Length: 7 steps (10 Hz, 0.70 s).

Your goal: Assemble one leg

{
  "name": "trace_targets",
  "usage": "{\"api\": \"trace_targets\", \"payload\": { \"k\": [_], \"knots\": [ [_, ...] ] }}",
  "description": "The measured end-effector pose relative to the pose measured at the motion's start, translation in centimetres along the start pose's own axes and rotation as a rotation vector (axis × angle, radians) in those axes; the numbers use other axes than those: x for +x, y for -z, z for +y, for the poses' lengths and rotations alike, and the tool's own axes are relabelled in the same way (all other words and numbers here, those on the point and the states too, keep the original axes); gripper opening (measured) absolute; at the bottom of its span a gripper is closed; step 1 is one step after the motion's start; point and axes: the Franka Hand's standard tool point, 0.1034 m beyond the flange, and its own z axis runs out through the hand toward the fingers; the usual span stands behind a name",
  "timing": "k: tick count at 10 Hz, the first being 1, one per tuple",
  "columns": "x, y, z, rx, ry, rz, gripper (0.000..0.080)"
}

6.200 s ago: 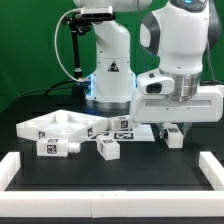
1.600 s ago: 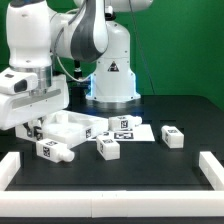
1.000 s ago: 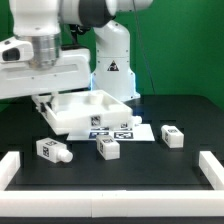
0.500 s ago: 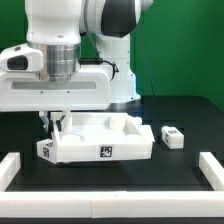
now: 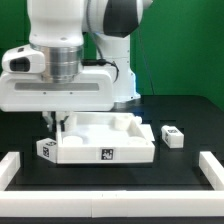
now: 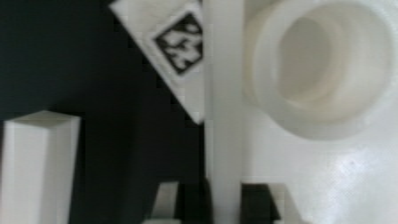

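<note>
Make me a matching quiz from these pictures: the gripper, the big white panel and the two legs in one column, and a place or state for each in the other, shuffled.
1. gripper
2. panel
3. leg clear of the panel
4. leg at the panel's corner

A. on the table, exterior view's left
B. centre of the scene, tag on its front wall
C. shut on the panel's rim
D. on the table, exterior view's right

Pairs: 1-C, 2-B, 3-D, 4-A

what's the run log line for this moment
fingers: shut on rim of panel | panel: level, mid table | leg: loose, exterior view's right, apart from panel
</note>
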Motion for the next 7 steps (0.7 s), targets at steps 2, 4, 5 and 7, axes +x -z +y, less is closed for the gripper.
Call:
{"api": "trace_targets", "payload": {
  "k": [2,4,5,7],
  "knots": [
    [3.6,0.4,-1.6,-0.012,-0.039,0.006,0.0054],
    [5.7,-0.7,-4.4,-0.022,-0.066,0.010,0.0054],
    [6.1,-1.5,-5.5,-0.026,-0.082,0.007,0.0054],
    [6.4,-2.2,-7.0,-0.031,-0.077,0.011,0.0054]
  ]
}}
